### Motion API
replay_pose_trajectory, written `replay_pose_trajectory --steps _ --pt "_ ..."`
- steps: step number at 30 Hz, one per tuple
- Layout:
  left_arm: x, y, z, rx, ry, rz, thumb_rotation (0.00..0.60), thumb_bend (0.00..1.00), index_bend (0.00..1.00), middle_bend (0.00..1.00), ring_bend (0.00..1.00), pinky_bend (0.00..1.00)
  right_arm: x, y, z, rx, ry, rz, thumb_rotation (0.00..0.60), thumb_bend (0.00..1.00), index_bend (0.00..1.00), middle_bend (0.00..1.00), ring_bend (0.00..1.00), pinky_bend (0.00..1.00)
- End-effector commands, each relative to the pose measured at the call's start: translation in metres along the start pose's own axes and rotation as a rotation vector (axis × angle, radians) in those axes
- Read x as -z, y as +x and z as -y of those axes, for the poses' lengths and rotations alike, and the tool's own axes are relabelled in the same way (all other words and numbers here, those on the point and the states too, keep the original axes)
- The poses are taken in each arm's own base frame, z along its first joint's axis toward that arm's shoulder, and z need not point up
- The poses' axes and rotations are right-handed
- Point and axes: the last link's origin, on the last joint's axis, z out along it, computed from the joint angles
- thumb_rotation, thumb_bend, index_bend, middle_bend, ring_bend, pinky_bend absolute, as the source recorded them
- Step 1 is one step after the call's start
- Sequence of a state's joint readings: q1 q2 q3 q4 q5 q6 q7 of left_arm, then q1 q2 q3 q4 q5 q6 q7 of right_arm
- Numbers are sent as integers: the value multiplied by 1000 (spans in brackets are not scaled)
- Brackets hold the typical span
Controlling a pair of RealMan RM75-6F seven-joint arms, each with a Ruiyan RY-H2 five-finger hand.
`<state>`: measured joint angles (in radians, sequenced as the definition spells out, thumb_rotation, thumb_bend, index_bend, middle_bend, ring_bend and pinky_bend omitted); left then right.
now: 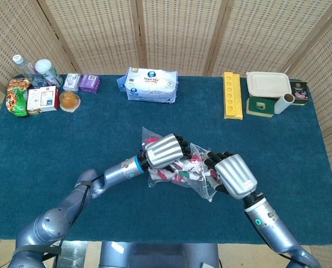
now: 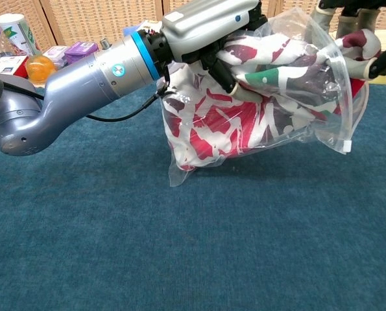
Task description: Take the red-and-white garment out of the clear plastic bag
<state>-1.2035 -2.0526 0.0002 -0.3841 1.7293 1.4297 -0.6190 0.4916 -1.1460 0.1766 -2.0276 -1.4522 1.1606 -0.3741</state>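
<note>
The clear plastic bag point(image 2: 309, 123) with the red-and-white garment point(image 2: 212, 123) in it hangs just above the blue table point(image 2: 115, 246), between both hands. My left hand point(image 2: 205, 26) grips the bag's upper left part from the side, bunching film and cloth together. In the head view that hand point(image 1: 166, 149) covers the bag's point(image 1: 198, 187) left half. My right hand point(image 1: 234, 176) is at the bag's right, open end; its fingers point(image 2: 351, 16) close around a lump of the garment there. The bag's zip edge point(image 2: 347, 146) hangs loose at the lower right.
Along the table's far edge stand a pack of wipes point(image 1: 152, 85), a yellow tray point(image 1: 232, 95), a white lidded box point(image 1: 268, 84) and a roll point(image 1: 284, 102). Bottles, snack packs and an orange cup point(image 1: 69, 100) crowd the far left corner.
</note>
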Motion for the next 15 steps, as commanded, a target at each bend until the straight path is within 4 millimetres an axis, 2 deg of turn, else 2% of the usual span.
replay_pose_trajectory --steps 1,6,15 --pt "0 0 0 1 -3 -1 600 292 879 737 699 711 -2 -2 1 19 -1 3 600 497 561 406 547 534" --pt "2 1 -1 1 -14 0 600 292 879 737 699 711 -4 -3 0 38 -15 -32 600 496 656 476 598 557" --pt "14 10 8 7 1 -2 600 289 879 737 699 690 5 -4 0 15 -15 -24 600 493 709 523 644 579"
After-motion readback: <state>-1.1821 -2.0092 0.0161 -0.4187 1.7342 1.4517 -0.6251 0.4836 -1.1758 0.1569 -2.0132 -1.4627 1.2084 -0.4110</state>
